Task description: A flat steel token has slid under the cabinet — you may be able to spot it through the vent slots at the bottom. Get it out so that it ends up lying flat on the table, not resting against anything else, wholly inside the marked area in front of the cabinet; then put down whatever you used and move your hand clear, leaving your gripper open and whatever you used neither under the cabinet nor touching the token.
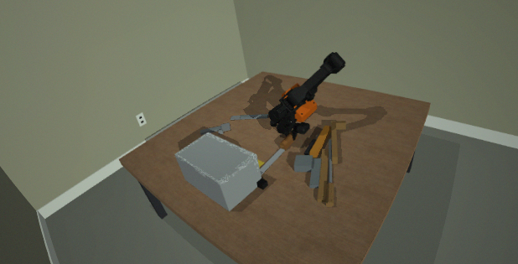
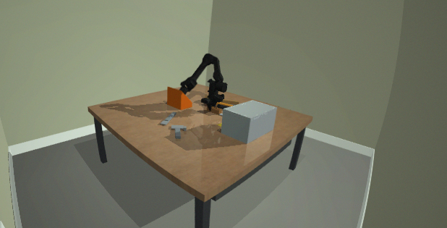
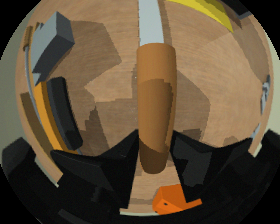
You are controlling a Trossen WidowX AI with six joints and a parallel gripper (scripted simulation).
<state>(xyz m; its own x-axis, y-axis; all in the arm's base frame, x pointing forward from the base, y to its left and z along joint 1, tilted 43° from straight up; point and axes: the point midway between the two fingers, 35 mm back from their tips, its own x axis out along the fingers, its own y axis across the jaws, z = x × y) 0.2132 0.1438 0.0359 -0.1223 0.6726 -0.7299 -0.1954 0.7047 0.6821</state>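
The grey cabinet (image 1: 218, 161) (image 2: 249, 122) stands on the table. The yellow marked area (image 1: 261, 163) (image 2: 219, 124) (image 3: 211, 11) shows only partly beside it. My gripper (image 1: 293, 135) (image 2: 209, 107) (image 3: 152, 132) is shut on the brown handle (image 1: 287, 142) (image 3: 156, 65) of a tool with a long flat steel blade (image 1: 272, 160) (image 3: 151, 22). The blade points away from me toward the cabinet. Its far end is hidden behind the cabinet's edge in the top view and cut off in the wrist view. The token and the vent slots are not visible.
A grey block (image 1: 303, 163) (image 3: 51, 42), an orange bar (image 1: 320, 142) (image 3: 47, 107) and several long wooden pieces lie to one side. A T-shaped grey piece (image 2: 178, 131) and a grey strip (image 2: 168, 119) lie on the other. A small black block (image 1: 262, 183) is by the cabinet's corner.
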